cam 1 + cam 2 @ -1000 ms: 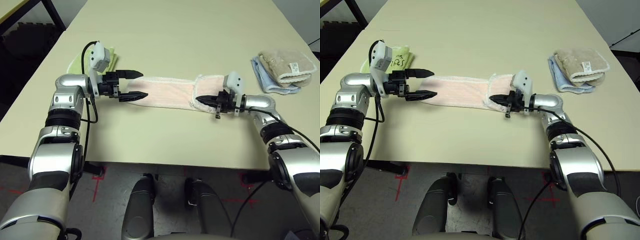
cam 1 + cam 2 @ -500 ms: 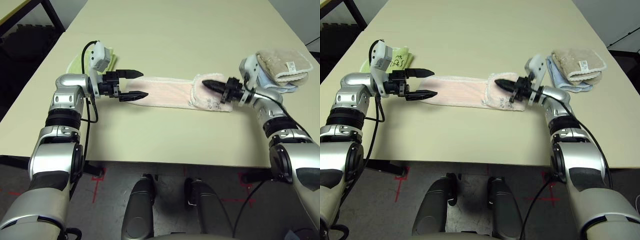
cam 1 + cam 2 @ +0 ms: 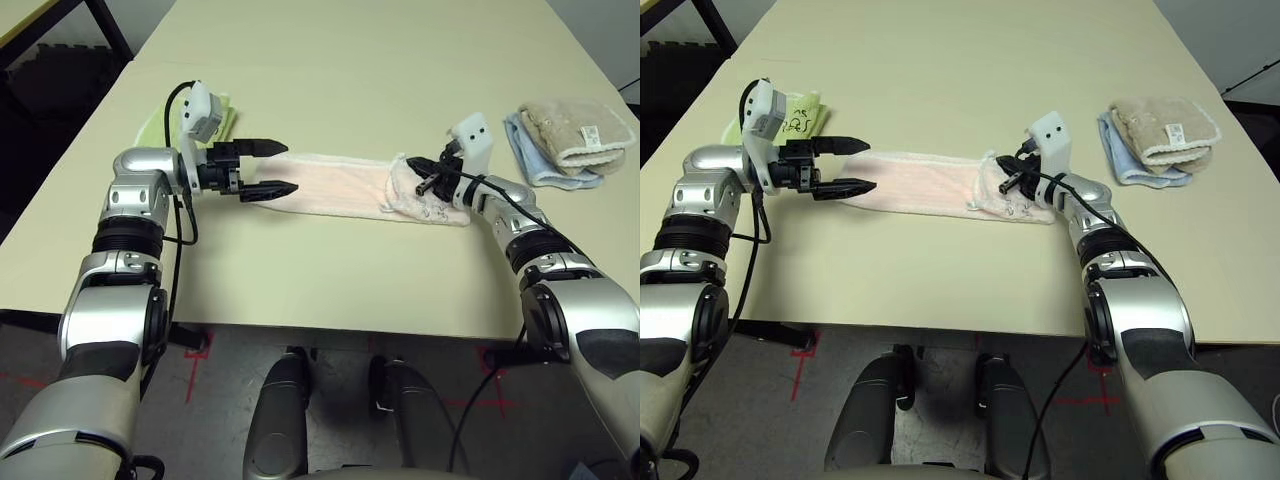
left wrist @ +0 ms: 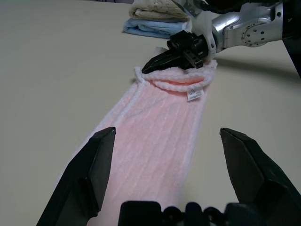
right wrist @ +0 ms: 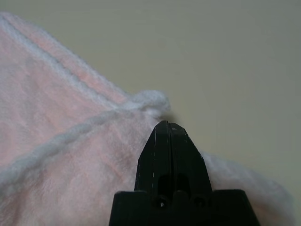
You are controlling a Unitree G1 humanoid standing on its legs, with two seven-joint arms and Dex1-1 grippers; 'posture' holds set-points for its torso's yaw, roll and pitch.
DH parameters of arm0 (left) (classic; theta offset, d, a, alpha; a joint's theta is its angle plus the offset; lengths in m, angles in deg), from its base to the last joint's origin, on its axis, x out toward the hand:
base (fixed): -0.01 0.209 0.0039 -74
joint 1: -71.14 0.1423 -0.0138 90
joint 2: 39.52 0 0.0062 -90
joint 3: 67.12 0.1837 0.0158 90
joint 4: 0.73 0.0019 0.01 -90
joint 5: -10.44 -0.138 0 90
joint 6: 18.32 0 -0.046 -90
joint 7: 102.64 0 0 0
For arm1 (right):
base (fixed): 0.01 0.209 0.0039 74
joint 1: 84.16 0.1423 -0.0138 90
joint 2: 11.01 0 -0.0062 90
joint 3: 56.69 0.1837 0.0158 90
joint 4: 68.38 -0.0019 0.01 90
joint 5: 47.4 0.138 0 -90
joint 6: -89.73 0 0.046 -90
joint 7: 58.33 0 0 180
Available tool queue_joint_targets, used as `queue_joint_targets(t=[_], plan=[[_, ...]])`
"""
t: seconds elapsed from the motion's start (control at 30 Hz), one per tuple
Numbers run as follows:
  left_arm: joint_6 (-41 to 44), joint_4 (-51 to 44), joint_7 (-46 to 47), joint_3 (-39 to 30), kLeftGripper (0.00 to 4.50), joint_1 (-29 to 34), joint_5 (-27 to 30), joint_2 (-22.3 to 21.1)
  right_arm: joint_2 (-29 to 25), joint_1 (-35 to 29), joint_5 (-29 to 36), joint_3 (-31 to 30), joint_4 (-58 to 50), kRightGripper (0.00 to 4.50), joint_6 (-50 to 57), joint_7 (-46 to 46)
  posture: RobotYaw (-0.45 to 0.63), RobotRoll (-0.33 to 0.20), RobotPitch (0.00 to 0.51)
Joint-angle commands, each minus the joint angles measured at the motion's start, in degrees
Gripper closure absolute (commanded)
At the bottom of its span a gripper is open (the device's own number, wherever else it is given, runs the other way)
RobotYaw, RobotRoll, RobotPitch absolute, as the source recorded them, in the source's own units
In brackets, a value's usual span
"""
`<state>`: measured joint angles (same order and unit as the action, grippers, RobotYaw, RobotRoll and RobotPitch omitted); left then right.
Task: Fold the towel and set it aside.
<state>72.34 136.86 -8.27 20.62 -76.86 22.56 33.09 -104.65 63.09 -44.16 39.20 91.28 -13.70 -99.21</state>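
Observation:
The pale pink towel point(image 3: 330, 185) lies as a long narrow strip across the table, white edging along its sides and a white tag point(image 4: 193, 92) near its bunched right end. My left gripper point(image 3: 290, 167) hovers open over the strip's left end, one finger on each side of it, holding nothing. My right gripper point(image 3: 412, 162) is shut, its tips low over the rumpled right end by a white-edged corner point(image 5: 153, 100). No cloth shows between its fingertips.
A lime-green folded towel point(image 3: 160, 125) lies behind my left wrist near the table's left edge. A beige towel stacked on a light-blue one point(image 3: 565, 135) sits at the far right. The table's front edge point(image 3: 330, 325) runs close below the strip.
My right gripper swung out toward the stacked towels and has come back over the towel's right end, which is now more bunched. My left arm has not moved.

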Motion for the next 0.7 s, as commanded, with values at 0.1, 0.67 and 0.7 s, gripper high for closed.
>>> queue_joint_targets(t=[0.1, 0.67, 0.7], plan=[[0.16, -0.91, 1.13, -0.51, 0.0, 1.05, 0.8, -0.27, -1.6, 0.81, 7.17, 5.88, -2.87, 4.49, -2.27, -9.42, 0.13, 0.0, 0.163], [-0.19, -1.22, 1.56, -0.06, 0.0, 1.67, 1.41, 0.62, -19.47, -9.76, 13.61, 4.45, -17.99, 4.49, 3.36, -45.28, 0.1, 0.0, 0.164], [-0.11, -1.36, 1.55, -0.05, 0.0, 1.83, 1.46, 0.62, -19.89, -10.64, 13.77, 4.57, -18.08, 4.49, 2.97, -45.68, 0.09, 0.0, 0.165]])
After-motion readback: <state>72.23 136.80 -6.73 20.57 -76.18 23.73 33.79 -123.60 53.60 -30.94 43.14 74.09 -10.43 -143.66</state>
